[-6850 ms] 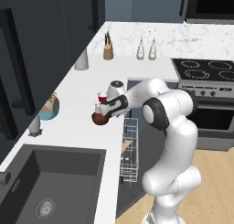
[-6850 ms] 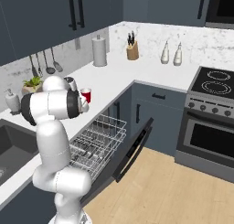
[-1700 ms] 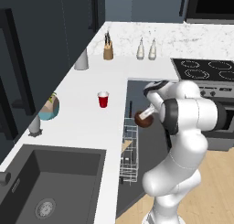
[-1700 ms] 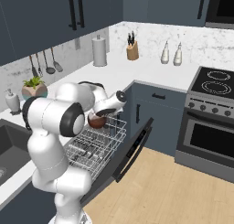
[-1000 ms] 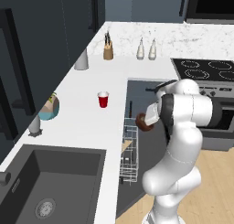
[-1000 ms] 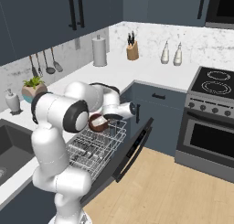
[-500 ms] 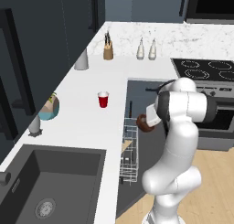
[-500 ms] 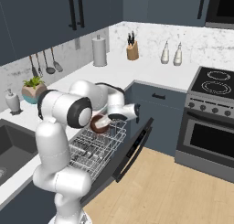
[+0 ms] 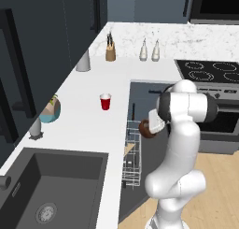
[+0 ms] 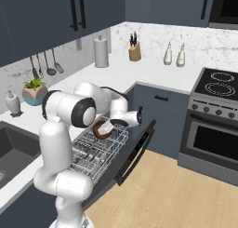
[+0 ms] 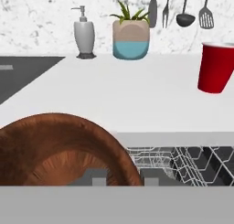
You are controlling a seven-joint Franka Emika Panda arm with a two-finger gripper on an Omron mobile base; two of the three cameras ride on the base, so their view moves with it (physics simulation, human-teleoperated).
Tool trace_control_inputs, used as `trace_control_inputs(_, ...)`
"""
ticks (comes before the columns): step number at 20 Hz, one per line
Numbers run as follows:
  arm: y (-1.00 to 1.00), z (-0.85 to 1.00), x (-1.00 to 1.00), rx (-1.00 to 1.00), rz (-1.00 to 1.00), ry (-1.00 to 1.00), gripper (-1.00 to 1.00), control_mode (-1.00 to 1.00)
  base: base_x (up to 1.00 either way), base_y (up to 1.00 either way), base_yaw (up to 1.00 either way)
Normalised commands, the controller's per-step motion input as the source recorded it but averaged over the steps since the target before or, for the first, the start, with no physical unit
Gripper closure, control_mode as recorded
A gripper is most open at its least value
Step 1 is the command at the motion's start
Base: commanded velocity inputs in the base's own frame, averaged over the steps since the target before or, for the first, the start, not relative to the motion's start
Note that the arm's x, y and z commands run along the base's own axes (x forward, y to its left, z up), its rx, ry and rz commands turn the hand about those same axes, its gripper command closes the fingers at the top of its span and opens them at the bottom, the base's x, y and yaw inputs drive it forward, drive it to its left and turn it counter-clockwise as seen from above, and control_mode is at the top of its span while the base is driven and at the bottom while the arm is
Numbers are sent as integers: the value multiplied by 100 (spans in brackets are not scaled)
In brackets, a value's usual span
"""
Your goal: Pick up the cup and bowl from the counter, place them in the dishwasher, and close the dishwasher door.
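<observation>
My gripper [image 9: 153,125] is shut on the dark reddish-brown bowl [image 9: 145,129], holding it tilted just above the white wire rack [image 9: 132,157] of the open dishwasher. From the right, the bowl [image 10: 98,128] hangs over the rack [image 10: 90,151], and the dark dishwasher door [image 10: 133,156] is dropped open. In the hand view the bowl [image 11: 59,150] curves across the lower left and the fingertips show at its rim. The red cup [image 9: 106,102] stands upright on the white counter [image 9: 79,125], left of the dishwasher. It also shows as the cup [image 11: 215,67] at the right.
A teal planter [image 9: 50,111] and a soap dispenser [image 11: 84,34] stand by the back wall. The dark sink [image 9: 51,186] lies at the near left. A grey canister [image 9: 83,61], knife block [image 9: 110,52] and two bottles [image 9: 149,50] line the far counter. The oven [image 10: 211,143] is right.
Over the last second the arm has folded in and lowered the bowl toward the rack. Earlier it lifted the bowl off the counter beside the cup. The cup has stayed put.
</observation>
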Motion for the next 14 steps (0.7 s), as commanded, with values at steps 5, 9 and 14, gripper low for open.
trace_control_inputs(5,0,-29,6,0,1,-2,100,-100,0,0,0)
trace_control_inputs(9,0,-29,16,0,2,0,100,-100,0,0,0)
trace_control_inputs(14,0,-23,24,0,2,0,100,-100,0,0,0)
